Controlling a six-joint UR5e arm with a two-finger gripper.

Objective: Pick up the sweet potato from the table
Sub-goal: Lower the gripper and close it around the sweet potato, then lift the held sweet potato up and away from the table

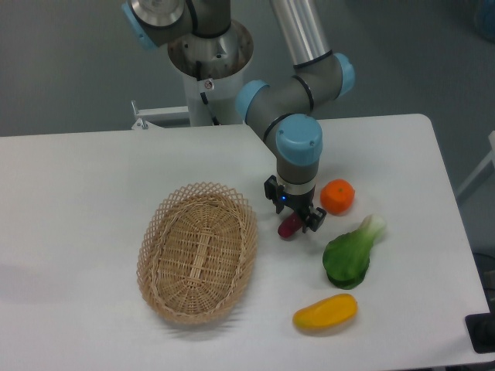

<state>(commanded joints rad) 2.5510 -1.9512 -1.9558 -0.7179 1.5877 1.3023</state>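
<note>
The sweet potato [290, 226] sits right of frame centre, between the fingers of the gripper [295, 217], apparently clenched on it; whether it has left the bench [77, 201] is unclear.

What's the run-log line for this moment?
phase: grasp | gripper: down over sweet potato, closure unclear | sweet potato: on table, right of basket | lift: not yet
</note>
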